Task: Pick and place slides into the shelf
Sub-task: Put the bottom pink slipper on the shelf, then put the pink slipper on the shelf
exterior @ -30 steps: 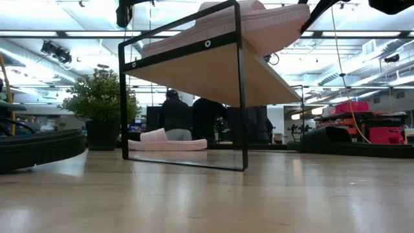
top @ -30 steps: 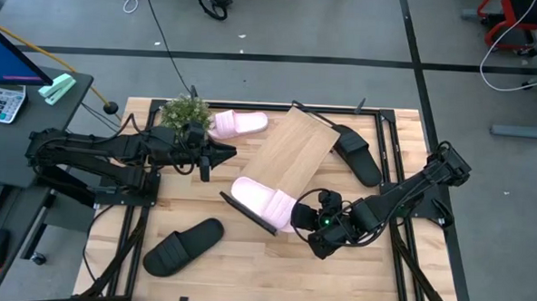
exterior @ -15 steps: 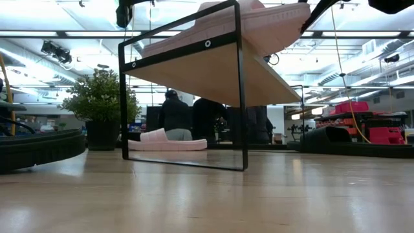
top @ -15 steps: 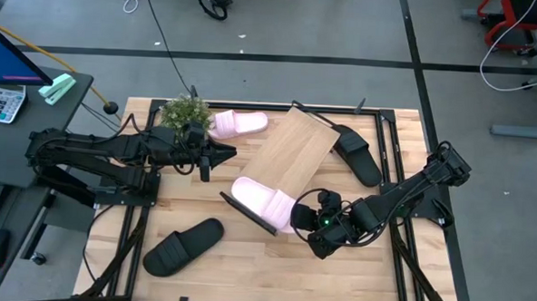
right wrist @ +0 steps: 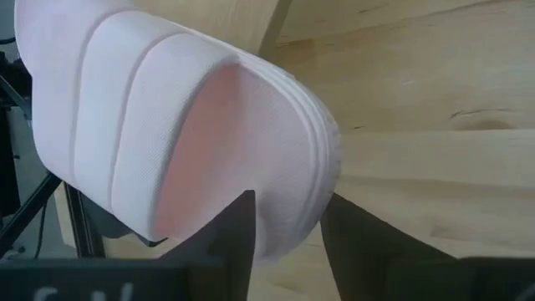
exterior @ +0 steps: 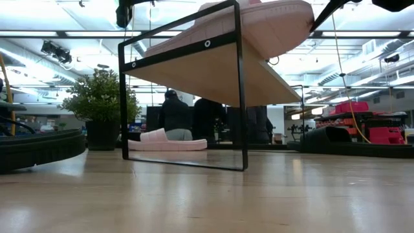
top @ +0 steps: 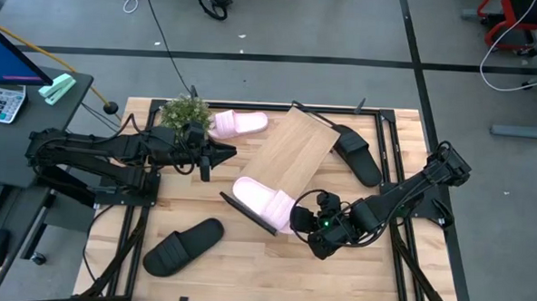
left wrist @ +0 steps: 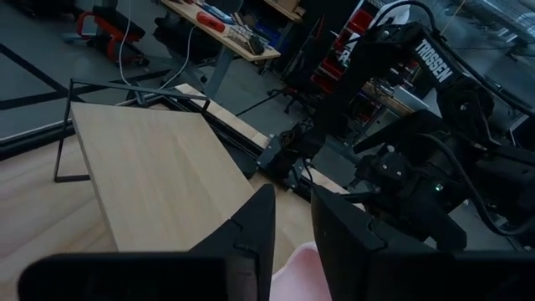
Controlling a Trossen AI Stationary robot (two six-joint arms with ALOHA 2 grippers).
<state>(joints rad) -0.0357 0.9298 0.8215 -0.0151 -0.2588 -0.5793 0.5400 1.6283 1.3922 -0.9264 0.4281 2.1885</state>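
the shelf (top: 291, 156) stands tilted across the middle of the slatted table (top: 246, 258), and one pink slide (top: 264, 202) lies on its lower end. the right claw (top: 307, 219) sits at that slide's toe, fingers (right wrist: 230, 238) apart on either side of the sole edge, not pinching it. the left claw (top: 221, 152) hovers near the shelf's upper half, fingers a little apart, holding nothing. the second pink slide (top: 241, 124) lies by a small plant (top: 185, 112); one black slide (top: 184, 246) is near the front, the other (top: 357, 154) just beside the shelf. the right arm (left wrist: 418, 109) reads "trossen" in white.
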